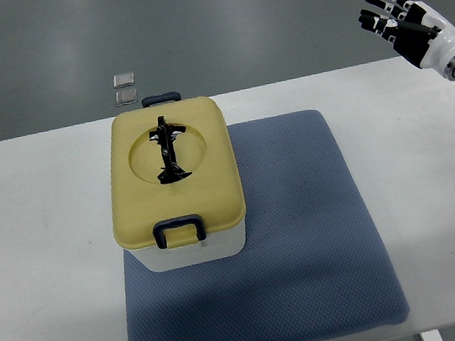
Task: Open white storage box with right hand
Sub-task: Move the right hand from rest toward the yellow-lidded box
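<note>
White storage box [189, 245] with closed yellow lid [173, 171], dark latch [178, 231] and folded handle [167, 152], on blue mat's [306, 244] ten o'clock corner, right hand [403, 20] at two o'clock, raised, fingers spread, empty, well apart from box

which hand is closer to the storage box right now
Right. The right hand hangs with fingers spread above the table's far right corner, well apart from the storage box. The left hand is out of view.

White storage box [189, 248], yellow lid shut, upright on mat.
</note>
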Controlling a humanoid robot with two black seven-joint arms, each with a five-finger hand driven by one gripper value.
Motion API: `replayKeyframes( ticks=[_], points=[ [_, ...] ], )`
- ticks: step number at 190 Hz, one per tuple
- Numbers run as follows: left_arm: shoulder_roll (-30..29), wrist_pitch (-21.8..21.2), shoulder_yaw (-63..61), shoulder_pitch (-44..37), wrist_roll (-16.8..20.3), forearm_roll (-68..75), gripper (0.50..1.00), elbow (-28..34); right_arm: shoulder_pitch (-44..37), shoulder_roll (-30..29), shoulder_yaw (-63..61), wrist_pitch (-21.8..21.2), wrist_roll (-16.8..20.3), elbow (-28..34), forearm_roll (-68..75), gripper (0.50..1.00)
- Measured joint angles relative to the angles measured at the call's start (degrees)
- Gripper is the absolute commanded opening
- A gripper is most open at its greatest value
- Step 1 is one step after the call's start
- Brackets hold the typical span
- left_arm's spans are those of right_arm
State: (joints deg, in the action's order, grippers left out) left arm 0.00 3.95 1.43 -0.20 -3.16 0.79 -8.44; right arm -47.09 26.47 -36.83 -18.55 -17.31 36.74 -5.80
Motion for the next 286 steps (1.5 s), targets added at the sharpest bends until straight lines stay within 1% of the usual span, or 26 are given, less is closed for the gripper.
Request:
replayKeyframes(
  ticks=[119, 226, 286],
  points=[
    [0.0, 0.0, 0.0, 0.0, 0.3, 0.0, 1.0, -0.2, -0.2, -1.0, 0.4, -0.2, 0.1, 0.2, -2.1, 0.924],
    [0.0, 0.0, 0.1, 0.0, 0.3, 0.0, 1.0, -0.1, 2.1, -6.1, 1.1, 0.3, 0.0, 0.3, -6.3, 0.924],
    [0.0, 0.0, 0.1, -0.1, 0.3, 0.0, 1.0, 0.1, 2.2, -6.4, 1.1, 0.1, -0.1, 0.6, -7.7, 0.924]
  ],
)
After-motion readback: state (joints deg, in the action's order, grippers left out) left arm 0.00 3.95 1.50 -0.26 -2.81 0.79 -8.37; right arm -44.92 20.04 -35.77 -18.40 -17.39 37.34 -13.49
